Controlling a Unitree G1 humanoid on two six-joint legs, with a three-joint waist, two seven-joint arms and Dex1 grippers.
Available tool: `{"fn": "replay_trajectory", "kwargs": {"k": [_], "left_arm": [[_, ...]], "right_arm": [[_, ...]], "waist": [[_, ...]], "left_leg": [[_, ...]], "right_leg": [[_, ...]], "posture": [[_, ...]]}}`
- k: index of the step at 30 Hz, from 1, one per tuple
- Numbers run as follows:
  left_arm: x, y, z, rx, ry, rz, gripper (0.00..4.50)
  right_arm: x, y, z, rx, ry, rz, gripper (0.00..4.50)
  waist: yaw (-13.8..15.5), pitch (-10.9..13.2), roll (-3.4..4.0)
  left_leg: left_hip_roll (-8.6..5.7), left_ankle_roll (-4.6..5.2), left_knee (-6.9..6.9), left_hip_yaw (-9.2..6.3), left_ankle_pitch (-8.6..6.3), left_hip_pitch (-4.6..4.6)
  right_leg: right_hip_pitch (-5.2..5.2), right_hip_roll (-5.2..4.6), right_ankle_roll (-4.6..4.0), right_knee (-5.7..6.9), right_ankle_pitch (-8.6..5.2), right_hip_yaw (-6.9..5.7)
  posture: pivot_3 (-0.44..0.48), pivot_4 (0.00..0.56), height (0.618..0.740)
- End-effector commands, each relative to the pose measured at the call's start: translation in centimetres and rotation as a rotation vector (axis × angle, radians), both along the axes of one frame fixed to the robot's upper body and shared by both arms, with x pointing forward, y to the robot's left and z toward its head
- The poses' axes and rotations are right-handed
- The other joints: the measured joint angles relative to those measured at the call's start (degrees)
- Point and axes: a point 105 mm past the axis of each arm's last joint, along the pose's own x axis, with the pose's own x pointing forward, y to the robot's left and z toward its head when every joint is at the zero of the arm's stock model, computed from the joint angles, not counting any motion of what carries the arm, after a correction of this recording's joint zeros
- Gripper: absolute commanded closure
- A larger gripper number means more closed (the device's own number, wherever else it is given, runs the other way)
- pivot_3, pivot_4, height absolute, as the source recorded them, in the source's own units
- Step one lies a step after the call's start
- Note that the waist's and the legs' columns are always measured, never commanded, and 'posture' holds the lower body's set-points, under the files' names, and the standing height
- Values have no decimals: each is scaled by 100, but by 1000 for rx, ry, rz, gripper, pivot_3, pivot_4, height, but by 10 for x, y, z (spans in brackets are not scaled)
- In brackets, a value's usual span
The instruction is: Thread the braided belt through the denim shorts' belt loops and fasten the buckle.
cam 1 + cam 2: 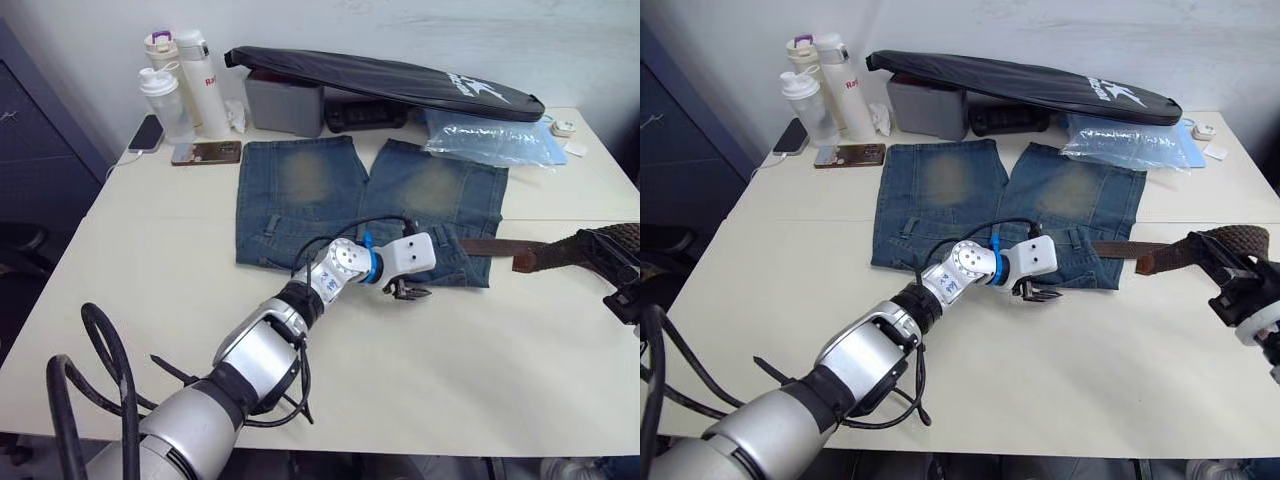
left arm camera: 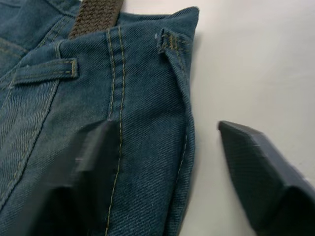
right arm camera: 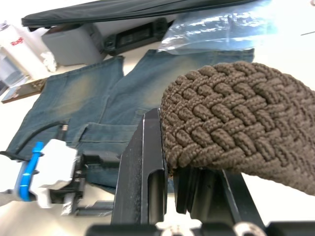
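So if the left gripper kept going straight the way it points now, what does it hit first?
Most likely the waistband edge of the denim shorts: the open left gripper straddles it, with the braided belt farther ahead.

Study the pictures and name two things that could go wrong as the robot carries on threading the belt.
1. The left gripper is open, one finger on the shorts waistband, one on the table. Nothing pins the denim, so a pull may drag the shorts along.
2. The right gripper holds the belt in a folded loop. A tug may slide the strap back out of the waistband, or it could slip from the fingers.
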Motion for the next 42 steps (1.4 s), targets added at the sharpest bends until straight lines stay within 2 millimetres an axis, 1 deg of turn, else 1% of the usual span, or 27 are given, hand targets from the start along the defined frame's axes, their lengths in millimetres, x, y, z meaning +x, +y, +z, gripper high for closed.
{"fn": "replay_trajectory", "kwargs": {"k": [1,3,5,11,17,20,22,26,28,29,32,33,35,36,39,40,42], "left_arm": [[-5,-2,-9,32,-2,-21,2692],[-9,-1,-12,38,6,-51,3615],[-14,3,-12,34,32,-105,4441],[-35,21,-1,-31,119,-276,4441],[-61,48,-3,10,173,-334,4441],[-73,55,-2,13,203,-335,4441],[-76,56,-1,12,212,-330,4441],[-73,56,9,-42,249,-283,4441],[-68,63,24,-82,277,-259,3679],[-67,66,30,-95,291,-250,3422],[-66,88,44,-60,290,-270,2056],[-64,95,48,-53,288,-270,1504],[-59,104,57,-48,275,-260,598],[-57,106,60,-47,270,-257,71],[-54,114,78,-101,254,-276,25],[-53,116,81,-112,251,-277,25],[-58,120,88,-134,252,-318,25]], "right_arm": [[-5,3,13,4,-68,-8,4500],[-4,4,15,9,-79,-6,4500],[-4,5,17,9,-86,2,4500],[-3,6,18,21,-80,29,4500],[-1,18,14,91,-66,94,4500],[-2,27,7,146,-44,126,4500],[-2,31,3,169,-31,135,4500],[-3,40,-3,224,-8,160,4500],[-5,45,-5,246,4,173,4500],[-5,47,-6,254,8,178,4500],[-8,49,-7,285,19,177,4500],[-9,49,-6,297,19,178,4500],[-9,49,-6,319,20,176,4500],[-9,49,-7,326,22,174,4500],[-8,46,-15,338,52,146,4500],[-8,45,-17,340,58,138,4500],[-5,43,-25,372,82,114,4500]], "waist": [[10,-5,-6],[11,-5,-7],[8,-6,-8],[-8,-9,-4],[-11,-12,1],[-5,-12,1],[-5,-12,2],[-10,-12,1],[-12,-12,1],[-18,-12,2],[-28,-12,1],[-27,-13,2],[-27,-13,3],[-27,-14,3],[-6,-14,3],[-5,-14,2],[-16,-15,1]], "left_leg": [[0,-2,1,0,1,-9],[-1,-6,5,-1,4,-31],[-3,-9,5,0,8,-30],[4,-25,0,0,24,-30],[13,-28,6,-1,27,-30],[12,-25,14,-5,28,-30],[11,-22,18,-8,29,-31],[8,-17,26,-8,28,-32],[8,-15,27,-8,27,-32],[8,-15,27,-8,27,-32],[12,-17,25,-9,29,-32],[15,-19,24,-9,30,-32],[17,-22,24,-9,32,-29],[18,-23,25,-9,32,-28],[17,-22,30,-14,33,-21],[16,-21,37,-21,33,-19],[15,-21,37,-22,33,-23]], "right_leg": [[-5,0,1,2,1,0],[-16,-1,3,17,1,-1],[-21,-2,3,28,1,0],[-31,6,2,62,1,0],[-30,11,1,88,1,0],[-28,11,1,84,1,0],[-26,9,1,84,2,-1],[-26,8,1,83,2,-1],[-26,8,1,83,2,-1],[-26,8,1,83,2,-1],[-28,12,1,87,1,-2],[-28,15,1,86,2,-2],[-27,17,1,89,2,-2],[-27,17,1,89,2,-2],[-27,14,1,86,2,-5],[-28,12,1,87,2,-11],[-28,11,0,90,2,-13]], "posture": [[0,150,740],[0,150,740],[0,150,740],[0,150,740],[0,150,740],[0,150,740],[0,150,740],[0,150,740],[0,150,740],[0,150,740],[0,150,740],[0,150,740],[0,150,740],[0,150,740],[0,150,740],[0,150,740],[0,150,740]]}}
